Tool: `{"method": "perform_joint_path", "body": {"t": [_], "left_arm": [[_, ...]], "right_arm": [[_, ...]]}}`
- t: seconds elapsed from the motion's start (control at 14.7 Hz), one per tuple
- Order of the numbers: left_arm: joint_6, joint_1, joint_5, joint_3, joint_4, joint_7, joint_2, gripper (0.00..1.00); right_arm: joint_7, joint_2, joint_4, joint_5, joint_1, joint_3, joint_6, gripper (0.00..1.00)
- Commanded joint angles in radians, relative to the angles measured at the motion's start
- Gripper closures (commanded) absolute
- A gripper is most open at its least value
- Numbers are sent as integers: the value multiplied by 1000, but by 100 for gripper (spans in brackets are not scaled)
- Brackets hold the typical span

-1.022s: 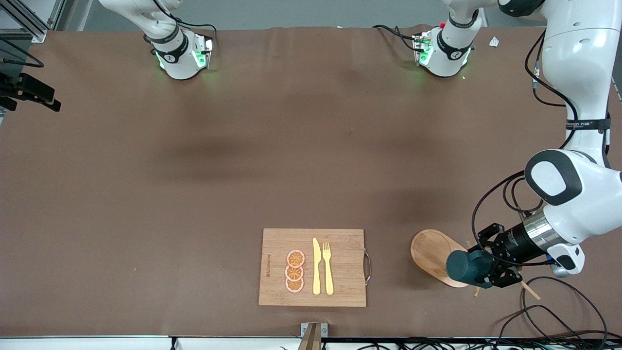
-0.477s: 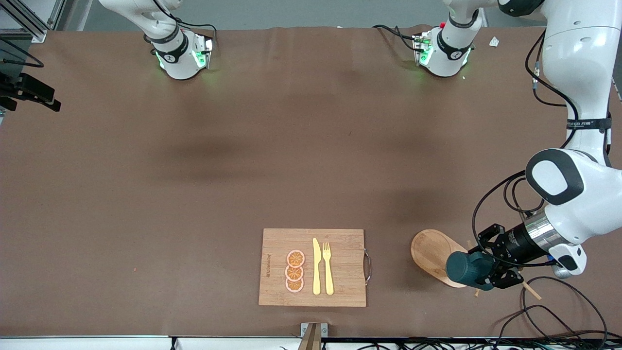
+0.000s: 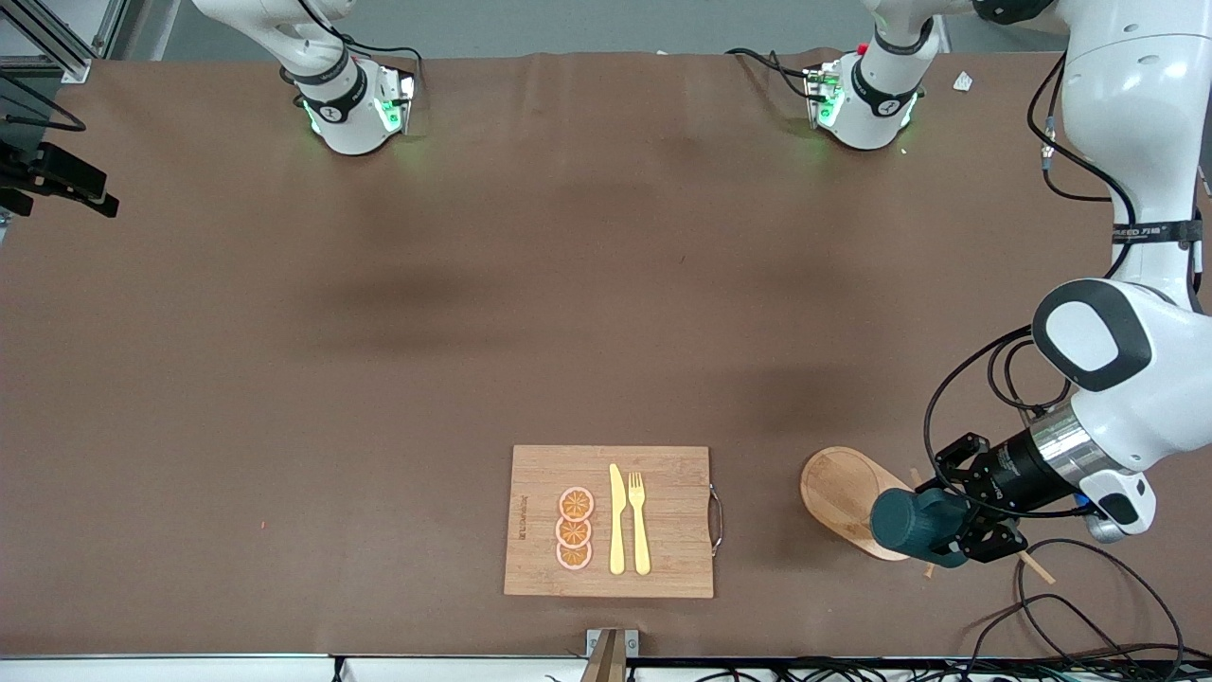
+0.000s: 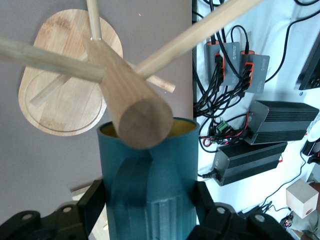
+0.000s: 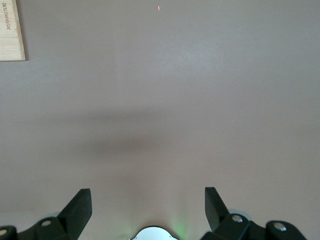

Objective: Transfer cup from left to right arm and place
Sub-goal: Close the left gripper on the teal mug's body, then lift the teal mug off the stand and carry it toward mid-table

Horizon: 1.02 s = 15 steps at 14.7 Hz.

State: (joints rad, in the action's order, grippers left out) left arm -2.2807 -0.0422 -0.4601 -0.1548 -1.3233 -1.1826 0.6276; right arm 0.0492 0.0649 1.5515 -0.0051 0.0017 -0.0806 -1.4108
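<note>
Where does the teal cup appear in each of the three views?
Front view: the cup is held by the left end effector over the oval wooden base.
Left wrist view: the cup fills the lower centre.
Right wrist view: not in it.
Shared landmark: the oval wooden base.

High front camera faces both bases; wrist cameras look down closely at table (image 3: 379,332)

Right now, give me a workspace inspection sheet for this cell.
Surface: brown table, covered by a mat.
Job's things: teal cup held sideways over the oval wooden stand, around a peg of its rack.
Clutter: cutting board with orange slices, knife, fork.
Grippers: left gripper shut on the cup; right gripper open over bare table.
Cables: loops by the left arm.
Surroundings: power boxes off the table edge.
</note>
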Motion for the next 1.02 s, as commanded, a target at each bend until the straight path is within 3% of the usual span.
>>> {"method": "perform_joint_path", "body": {"t": [0.0, 0.41, 0.95], "left_arm": [[32, 12, -5, -6, -14, -17, -43, 29], [53, 77, 14, -8, -25, -138, -74, 29], [50, 301, 312, -6, -16, -342, -72, 30]], "right_arm": [[0, 12, 4, -4, -5, 7, 4, 0], [0, 12, 4, -4, -5, 5, 6, 0], [0, 12, 4, -4, -5, 7, 6, 0]]}}
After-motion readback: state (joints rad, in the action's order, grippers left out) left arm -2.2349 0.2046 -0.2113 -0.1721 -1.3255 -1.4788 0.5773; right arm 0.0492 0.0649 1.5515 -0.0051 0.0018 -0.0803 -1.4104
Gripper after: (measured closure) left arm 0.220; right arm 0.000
